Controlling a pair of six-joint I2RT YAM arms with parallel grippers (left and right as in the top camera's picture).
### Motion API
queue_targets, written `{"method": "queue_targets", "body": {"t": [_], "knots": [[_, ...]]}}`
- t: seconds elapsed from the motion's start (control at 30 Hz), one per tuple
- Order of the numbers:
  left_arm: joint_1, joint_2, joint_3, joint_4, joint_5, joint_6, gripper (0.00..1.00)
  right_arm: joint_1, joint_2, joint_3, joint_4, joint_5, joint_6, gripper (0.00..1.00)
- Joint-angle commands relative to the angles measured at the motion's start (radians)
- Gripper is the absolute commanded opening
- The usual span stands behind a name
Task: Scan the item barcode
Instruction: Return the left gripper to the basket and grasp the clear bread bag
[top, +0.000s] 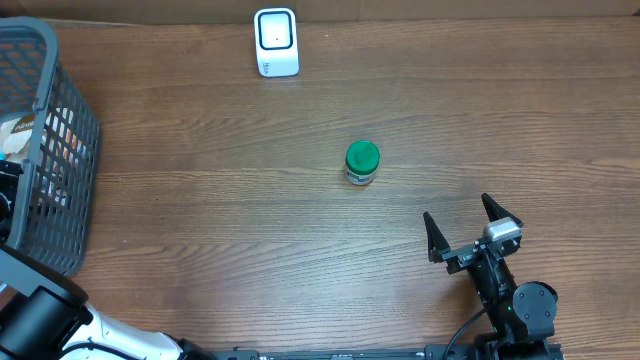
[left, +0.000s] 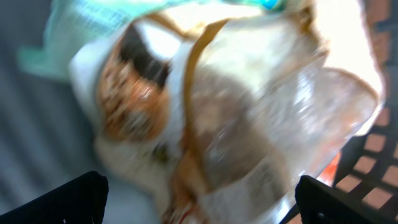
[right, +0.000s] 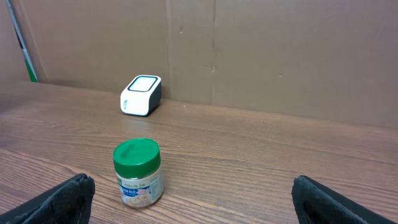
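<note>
A small jar with a green lid (top: 362, 162) stands upright in the middle of the wooden table. The white barcode scanner (top: 276, 42) stands at the far edge. My right gripper (top: 458, 215) is open near the front right and points toward the jar (right: 138, 172) and the scanner (right: 141, 95); nothing is between its fingers (right: 193, 186). My left arm (top: 40, 310) reaches into the grey basket (top: 70, 160). In the blurred left wrist view, my left gripper (left: 199, 199) is open just over a clear-wrapped food packet (left: 211, 112), with a finger on either side.
The basket holds several packaged items and takes up the left edge; its mesh wall (left: 373, 162) is close to the right of my left gripper. A cardboard wall (right: 249, 56) stands behind the scanner.
</note>
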Motion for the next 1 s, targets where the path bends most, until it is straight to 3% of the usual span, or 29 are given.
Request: {"method": "queue_targets", "body": {"t": [0.0, 0.17, 0.33, 0.47, 0.5, 0.57, 0.77, 0.97], "knots": [[-0.03, 0.005, -0.037, 0.068, 0.062, -0.01, 1.0, -0.006, -0.007, -0.01, 0.005, 0.002, 0.002, 1.0], [-0.076, 0.04, -0.047, 0.134, 0.062, -0.01, 0.99, -0.006, -0.007, -0.01, 0.005, 0.002, 0.002, 1.0], [-0.101, 0.048, -0.043, 0.162, 0.062, -0.011, 0.38, -0.006, -0.007, -0.01, 0.005, 0.002, 0.002, 1.0], [-0.098, 0.048, -0.042, 0.166, 0.066, -0.011, 0.23, -0.006, -0.007, -0.01, 0.005, 0.002, 0.003, 1.0], [-0.097, 0.048, -0.039, 0.165, 0.087, -0.01, 0.13, -0.006, -0.007, -0.01, 0.005, 0.002, 0.002, 1.0], [-0.095, 0.046, -0.026, 0.162, 0.134, -0.01, 0.04, -0.006, -0.007, -0.01, 0.005, 0.002, 0.003, 1.0], [-0.091, 0.005, 0.061, 0.134, 0.299, -0.019, 0.04, -0.006, -0.007, -0.01, 0.005, 0.002, 0.003, 1.0], [-0.091, -0.126, 0.243, -0.041, 0.313, -0.035, 0.04, -0.006, -0.007, -0.01, 0.005, 0.002, 0.002, 1.0]]}}
